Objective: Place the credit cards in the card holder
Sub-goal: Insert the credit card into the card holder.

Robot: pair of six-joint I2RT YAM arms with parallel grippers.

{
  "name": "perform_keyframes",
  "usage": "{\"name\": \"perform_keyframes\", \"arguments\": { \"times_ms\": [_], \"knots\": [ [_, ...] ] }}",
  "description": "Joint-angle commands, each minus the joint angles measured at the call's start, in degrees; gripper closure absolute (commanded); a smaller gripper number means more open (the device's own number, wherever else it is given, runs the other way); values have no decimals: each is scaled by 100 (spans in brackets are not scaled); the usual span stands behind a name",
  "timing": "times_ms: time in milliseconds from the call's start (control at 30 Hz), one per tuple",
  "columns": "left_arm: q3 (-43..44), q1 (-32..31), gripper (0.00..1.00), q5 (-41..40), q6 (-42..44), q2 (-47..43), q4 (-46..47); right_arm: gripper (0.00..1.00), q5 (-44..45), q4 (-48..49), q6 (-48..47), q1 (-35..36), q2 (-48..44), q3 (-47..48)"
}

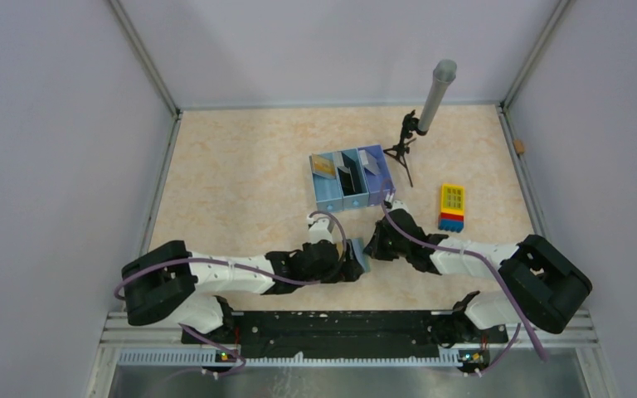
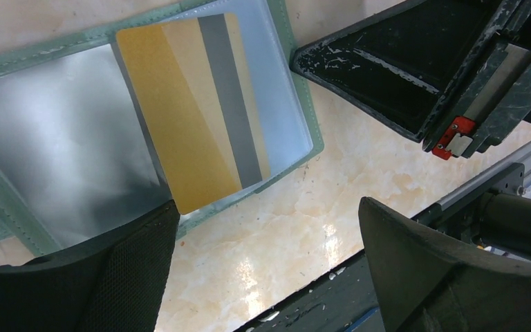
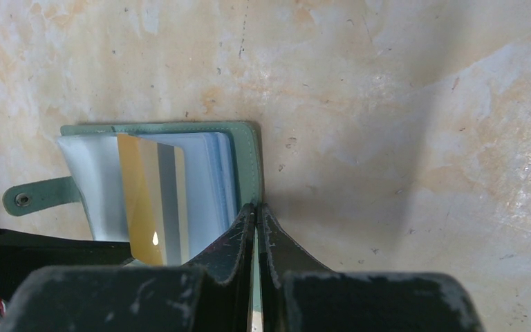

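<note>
The card holder (image 2: 55, 145), grey-green outside with light blue clear sleeves, lies open on the table between my two grippers. It also shows in the top view (image 1: 360, 255). A gold credit card with a grey stripe (image 2: 187, 111) lies at its sleeve, both ends within the holder's edge; it also shows in the right wrist view (image 3: 151, 200). My left gripper (image 2: 268, 207) is open and empty, its left finger over the holder's edge. My right gripper (image 3: 256, 207) is shut on the card holder's green cover edge (image 3: 249, 159).
A blue three-compartment tray (image 1: 332, 199) stands mid-table with a gold card (image 1: 324, 166) and a dark card (image 1: 348, 178) in it. A small tripod with a grey tube (image 1: 433, 98) stands behind it. A yellow block toy (image 1: 452, 206) lies to the right.
</note>
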Motion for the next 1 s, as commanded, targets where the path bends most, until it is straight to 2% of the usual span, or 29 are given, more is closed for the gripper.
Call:
{"name": "perform_keyframes", "arguments": {
  "times_ms": [0, 200, 500, 733, 967],
  "knots": [
    [138, -2, 1, 279, -16, 139, 174, 100, 28, -150, 10, 55, 33, -139],
    [172, -2, 1, 332, 16, 275, 278, 100, 28, -150, 5, 55, 33, -139],
    [317, 5, 1, -16, 275, 232, 85, 100, 19, -149, 10, 55, 17, -140],
    [346, 180, 1, -205, 234, 105, -419, 100, 54, -193, 2, 55, 7, -135],
    [431, 403, 1, -118, 376, 250, -266, 100, 63, -194, 5, 54, 7, -127]
  ]
}}
